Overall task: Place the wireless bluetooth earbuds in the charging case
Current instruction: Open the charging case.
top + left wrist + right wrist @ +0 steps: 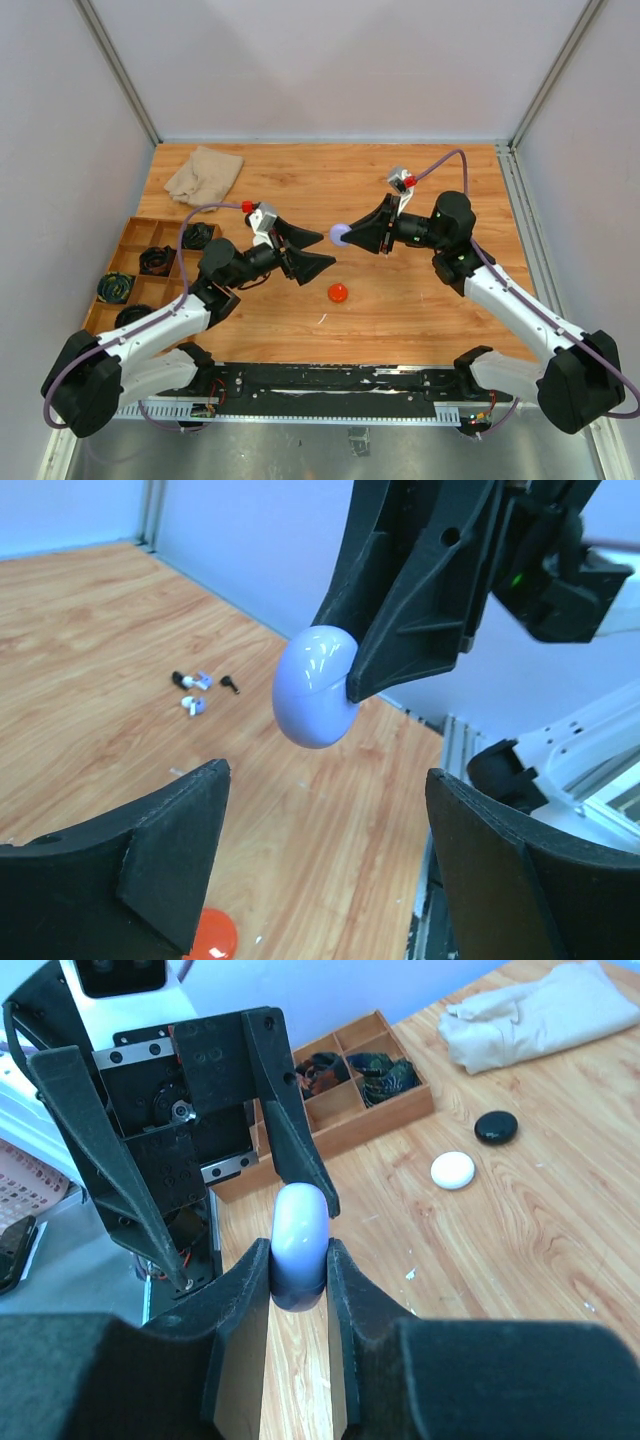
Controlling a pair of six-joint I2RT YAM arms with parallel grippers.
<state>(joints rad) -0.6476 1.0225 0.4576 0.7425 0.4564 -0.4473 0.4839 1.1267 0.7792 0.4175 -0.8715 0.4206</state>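
Bright, even light; blurred foregrounds.

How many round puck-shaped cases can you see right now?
4. Glossy lilac case clamped in the right gripper; red one on the wooden table; white one and black one close together near the wooden compartment tray. More may be hidden.

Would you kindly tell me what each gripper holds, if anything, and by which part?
The right gripper pinches the lilac charging case by opposite sides at one end; the left gripper is open, empty.
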